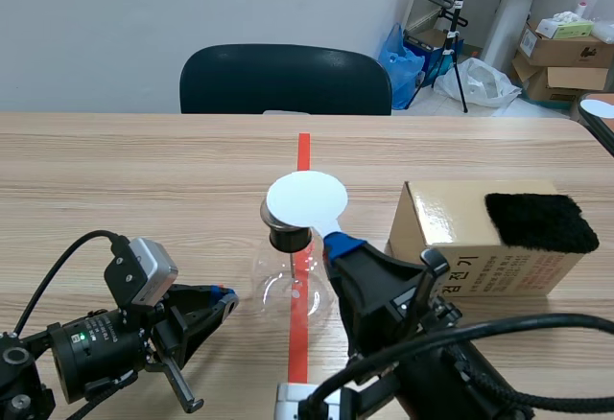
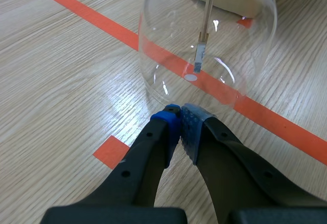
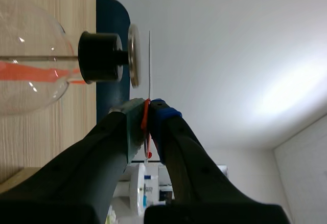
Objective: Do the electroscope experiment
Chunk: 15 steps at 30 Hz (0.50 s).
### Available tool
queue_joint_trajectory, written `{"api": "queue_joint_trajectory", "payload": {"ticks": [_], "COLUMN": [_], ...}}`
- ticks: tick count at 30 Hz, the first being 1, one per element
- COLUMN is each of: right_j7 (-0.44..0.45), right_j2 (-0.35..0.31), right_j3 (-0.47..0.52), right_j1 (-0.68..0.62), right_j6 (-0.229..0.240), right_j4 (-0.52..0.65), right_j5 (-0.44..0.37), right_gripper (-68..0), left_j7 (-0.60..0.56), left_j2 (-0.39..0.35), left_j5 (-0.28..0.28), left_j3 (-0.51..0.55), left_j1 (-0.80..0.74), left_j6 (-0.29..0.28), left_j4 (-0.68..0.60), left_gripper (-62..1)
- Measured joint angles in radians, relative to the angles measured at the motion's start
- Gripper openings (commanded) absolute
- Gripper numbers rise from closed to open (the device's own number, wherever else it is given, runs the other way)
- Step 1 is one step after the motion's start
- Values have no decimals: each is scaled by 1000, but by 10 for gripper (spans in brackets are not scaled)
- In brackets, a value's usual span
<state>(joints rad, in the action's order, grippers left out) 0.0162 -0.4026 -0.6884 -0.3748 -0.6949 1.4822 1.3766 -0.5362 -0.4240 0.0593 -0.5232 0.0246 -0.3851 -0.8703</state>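
Now right pincer (image 1: 336, 242) clamps the white disc (image 1: 305, 199); left pincer (image 2: 180, 114) sits closed beside flask (image 2: 168, 40).

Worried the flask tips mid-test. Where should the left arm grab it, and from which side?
Best bet: the black stopper at the neck of the flask, coming in level from the left arm's side. Its bulb is wide, round and smooth; the stopper is narrow. The white disc in the right jaws covers the top. Left jaws are shut, so open first.

Office-like workroom: wooden table (image 1: 115, 171), dark chair (image 1: 283, 80), cardboard boxes (image 1: 566, 56), plastic bags (image 1: 403, 56) along wall (image 1: 96, 27).
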Motion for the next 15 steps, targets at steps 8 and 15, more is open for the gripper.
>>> {"api": "queue_joint_trajectory", "payload": {"ticks": [8,15], "right_j7": [-164,-332], "right_j2": [0,0], "right_j3": [0,0], "right_j1": [0,0], "right_j6": [0,0], "right_j4": [0,0], "right_j5": [0,-1], "right_gripper": [-665,-665], "left_j7": [0,0], "left_j2": [0,0], "left_j5": [0,0], "left_j3": [0,0], "left_j1": [0,0], "left_j6": [0,0], "left_j4": [0,0], "left_gripper": [-581,-581]}}
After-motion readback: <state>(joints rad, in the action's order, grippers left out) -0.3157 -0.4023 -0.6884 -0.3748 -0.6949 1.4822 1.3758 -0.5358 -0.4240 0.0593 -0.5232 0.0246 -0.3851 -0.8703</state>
